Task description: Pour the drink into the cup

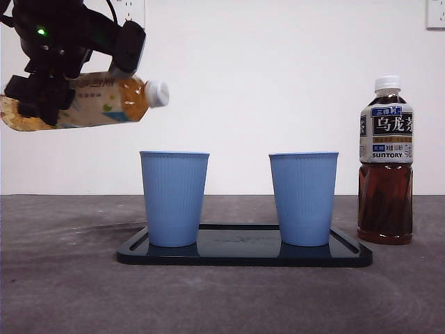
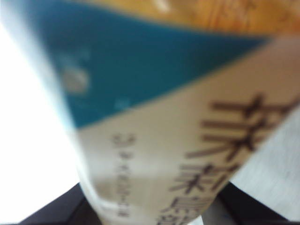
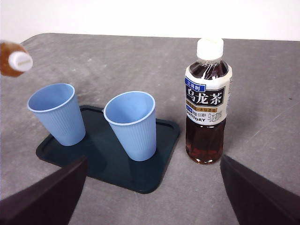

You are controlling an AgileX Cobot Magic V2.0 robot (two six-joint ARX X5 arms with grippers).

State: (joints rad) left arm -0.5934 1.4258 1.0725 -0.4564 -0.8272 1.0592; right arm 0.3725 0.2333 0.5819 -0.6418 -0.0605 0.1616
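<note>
Hanging high above the worktop [image 1: 69, 278], the left gripper [image 1: 52, 83] is clamped on a tea bottle [image 1: 104, 101] that lies almost level in its grasp. The bottle's white cap [image 1: 157, 93] is on, pointing away from the gripper toward the cups. Amber drink shows at the neck and at the base, on either side of the gripper. In the left wrist view the bottle's label [image 2: 187, 140] fills nearly everything, blurred, with teal and cream bands and dark characters; the black jaws show only at the corners, pressed to its sides.

Below the gripper and off to the cap's side sits a dark tray [image 1: 243, 254] carrying two blue cups. The near cup [image 1: 174, 198] stands upright almost under the cap, a little beyond it; the far cup [image 1: 304, 198] stands upright at the tray's other end, well apart from the first. Both look empty from the right wrist view.

Farthest from the left gripper, just past the tray on the worktop, a second bottle [image 1: 386, 160] of dark tea stands upright, capped, with a blue and white label.

The right gripper [image 3: 150, 206] waits back from it all, jaws spread wide and holding nothing, the dark bottle and tray ahead of it.
</note>
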